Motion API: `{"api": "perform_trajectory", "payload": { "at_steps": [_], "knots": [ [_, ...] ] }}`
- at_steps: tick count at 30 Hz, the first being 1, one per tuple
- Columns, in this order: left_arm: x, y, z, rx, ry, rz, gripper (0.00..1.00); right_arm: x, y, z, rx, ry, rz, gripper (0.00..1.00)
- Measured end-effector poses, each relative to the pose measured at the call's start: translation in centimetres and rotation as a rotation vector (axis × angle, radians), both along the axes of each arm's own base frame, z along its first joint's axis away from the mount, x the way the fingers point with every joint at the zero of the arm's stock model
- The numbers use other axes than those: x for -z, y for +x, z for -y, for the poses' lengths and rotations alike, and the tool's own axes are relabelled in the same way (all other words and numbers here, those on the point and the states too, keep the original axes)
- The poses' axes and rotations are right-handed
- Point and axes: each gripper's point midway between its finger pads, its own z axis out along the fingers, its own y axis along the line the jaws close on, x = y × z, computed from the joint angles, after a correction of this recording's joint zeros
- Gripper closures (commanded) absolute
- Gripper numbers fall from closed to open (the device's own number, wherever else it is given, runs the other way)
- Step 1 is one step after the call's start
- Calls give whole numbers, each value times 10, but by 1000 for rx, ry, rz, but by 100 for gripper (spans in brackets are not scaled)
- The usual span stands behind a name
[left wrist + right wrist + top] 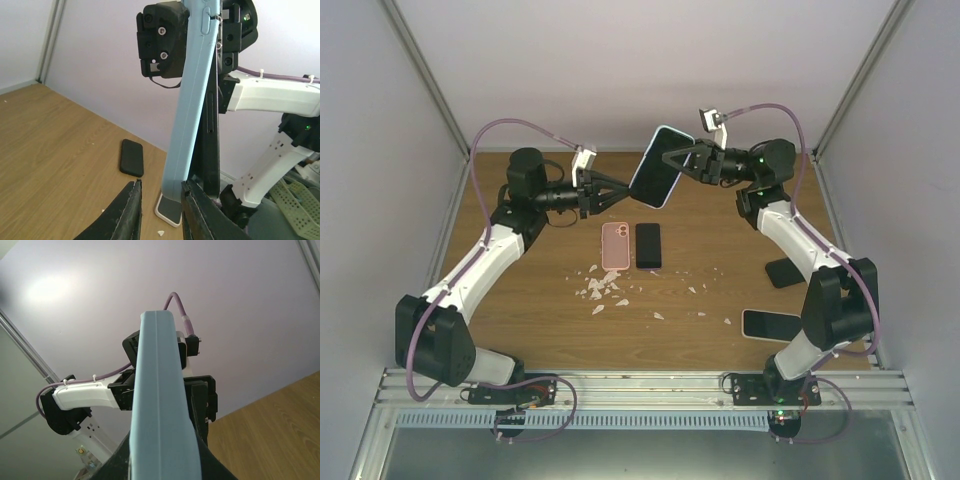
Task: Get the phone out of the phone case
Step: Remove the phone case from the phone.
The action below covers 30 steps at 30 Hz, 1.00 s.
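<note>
The phone (655, 172) in its light blue phone case (667, 133) is held up in the air over the back of the table. My right gripper (688, 160) is shut on the case's right side; in the right wrist view the phone case (160, 405) fills the space between the dark fingers (207, 460). My left gripper (623, 190) reaches the case's lower left edge. In the left wrist view a dark finger of the right gripper runs along the phone case (192, 100). The left gripper (161, 184) is narrowly open around that corner, its right finger (192, 205) at the phone case, its left finger (131, 210) apart.
On the wooden table (520, 300) lie a pink case (615, 245) and a black phone (648, 245) side by side, with white scraps (603, 290) in front of them. A dark slab (782, 272) and a white-rimmed phone (770, 324) lie by the right arm.
</note>
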Motion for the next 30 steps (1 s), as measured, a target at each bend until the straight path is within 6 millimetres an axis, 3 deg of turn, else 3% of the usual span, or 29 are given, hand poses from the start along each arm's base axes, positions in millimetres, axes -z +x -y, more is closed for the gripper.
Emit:
{"api": "perform_trajectory", "payload": {
  "at_steps": [8, 15, 30],
  "knots": [
    [4, -3, 2, 37, -6, -40, 77, 5, -1, -3, -4, -1, -7, 100],
    [1, -10, 6, 78, -14, -28, 77, 9, -14, -26, -44, 9, -26, 100],
    [-8, -21, 8, 159, -56, -40, 77, 12, -22, -42, -81, 30, -65, 100]
  ]
}}
